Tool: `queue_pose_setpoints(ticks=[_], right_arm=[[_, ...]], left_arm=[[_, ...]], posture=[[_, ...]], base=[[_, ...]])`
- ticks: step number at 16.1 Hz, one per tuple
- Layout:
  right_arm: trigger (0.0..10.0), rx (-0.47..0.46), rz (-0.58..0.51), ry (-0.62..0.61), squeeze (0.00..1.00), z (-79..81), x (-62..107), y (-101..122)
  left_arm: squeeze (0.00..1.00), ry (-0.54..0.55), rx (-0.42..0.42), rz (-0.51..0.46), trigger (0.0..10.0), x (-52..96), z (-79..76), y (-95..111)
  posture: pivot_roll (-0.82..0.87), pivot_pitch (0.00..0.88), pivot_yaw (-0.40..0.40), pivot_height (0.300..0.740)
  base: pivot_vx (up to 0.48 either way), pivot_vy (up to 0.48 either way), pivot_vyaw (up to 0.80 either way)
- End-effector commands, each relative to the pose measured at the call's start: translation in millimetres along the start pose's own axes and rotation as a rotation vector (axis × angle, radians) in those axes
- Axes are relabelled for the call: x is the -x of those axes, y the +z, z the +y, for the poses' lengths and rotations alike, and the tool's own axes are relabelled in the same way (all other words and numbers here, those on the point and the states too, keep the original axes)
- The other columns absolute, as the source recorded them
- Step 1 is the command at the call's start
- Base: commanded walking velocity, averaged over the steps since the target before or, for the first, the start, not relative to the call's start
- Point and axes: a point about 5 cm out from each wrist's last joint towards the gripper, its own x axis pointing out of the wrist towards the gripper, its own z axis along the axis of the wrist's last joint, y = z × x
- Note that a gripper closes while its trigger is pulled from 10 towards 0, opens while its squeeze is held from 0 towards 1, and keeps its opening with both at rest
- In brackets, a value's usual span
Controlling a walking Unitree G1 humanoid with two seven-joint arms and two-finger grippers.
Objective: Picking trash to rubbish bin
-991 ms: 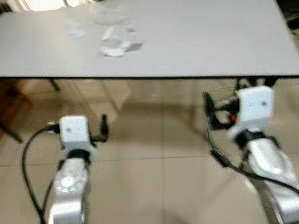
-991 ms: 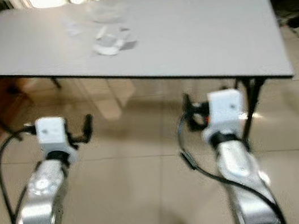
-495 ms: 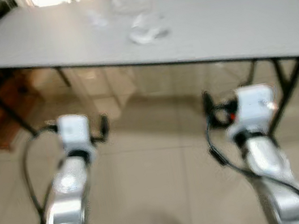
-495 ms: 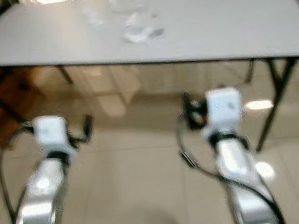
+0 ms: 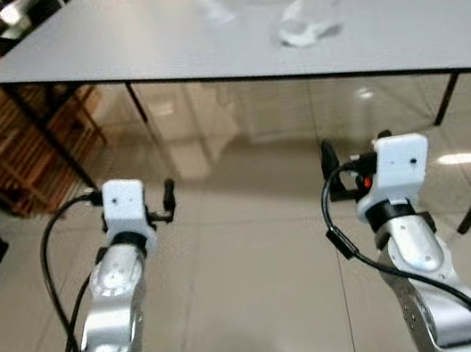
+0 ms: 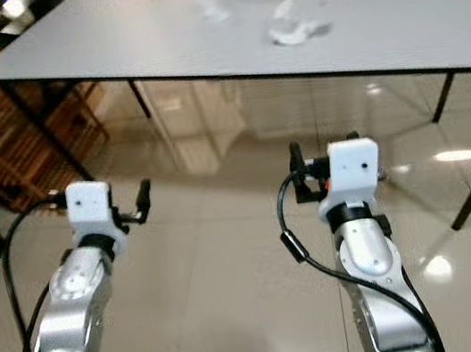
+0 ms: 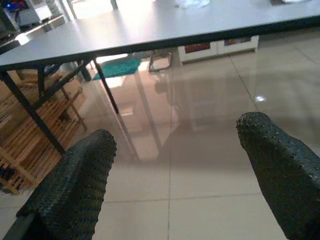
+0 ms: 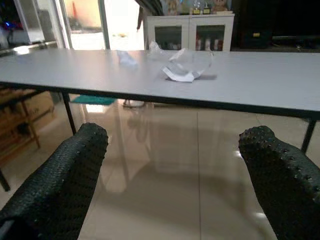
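1. Grey desk (image 5: 149, 37) spans the room ahead, with the robot on the tiled floor (image 5: 231, 258) short of its near edge — judged as the approach step of the clean-up, nothing picked up yet.
2. Left claw (image 7: 175, 190) hangs at about desk height with its black fingers spread apart and nothing between them; right claw (image 8: 170, 175) is held at about desk height, likewise spread and empty.
3. Trash (image 5: 306, 27) lies on the desk top, towards the near side and ahead of the right arm, well apart from both claws.
4. Clear and crumpled, it looks like a scrap of plastic wrapping with a white patch at its base — thin, light and likely to slip or flatten under a pinch. A smaller pale scrap (image 5: 215, 8) sits just beyond it to the left.
5. Next move, by this reading: step closer, lift the right arm over the desk edge and bring the fingers down around the wrapper.
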Motion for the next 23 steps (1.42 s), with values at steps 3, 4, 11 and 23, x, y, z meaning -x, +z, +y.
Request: queue_pose_setpoints(ticks=[3, 4, 11, 23], right_arm=[[10.0, -0.013, -0.027, -0.024, 0.0, 2.2, -5.0, 1], [10.0, -0.018, -0.03, -0.033, 0.0, 1.8, -5.5, 1], [10.0, 0.002, -0.04, 0.018, 0.0, 5.8, -12.5, 3], [10.0, 0.051, -0.066, 0.13, 0.0, 4.9, -31.8, 16]], left_arm=[[0.0, -0.006, -0.02, -0.025, 10.0, -6.2, 5.7, 10], [0.0, -0.008, -0.024, -0.026, 10.0, -6.3, 6.5, 11], [0.0, 0.005, -0.024, -0.046, 10.0, -7.5, 7.0, 15], [0.0, 0.046, 0.053, -0.087, 10.0, -9.3, -25.8, 12]], posture=[[-0.06, 0.092, 0.133, 0.74], [-0.06, 0.092, 0.139, 0.74], [-0.04, 0.116, 0.074, 0.74], [-0.07, 0.1, -0.011, 0.74]], base=[[0.0, 0.0, 0.0], [0.0, 0.0, 0.0], [0.0, 0.0, 0.0], [0.0, 0.0, 0.0]])
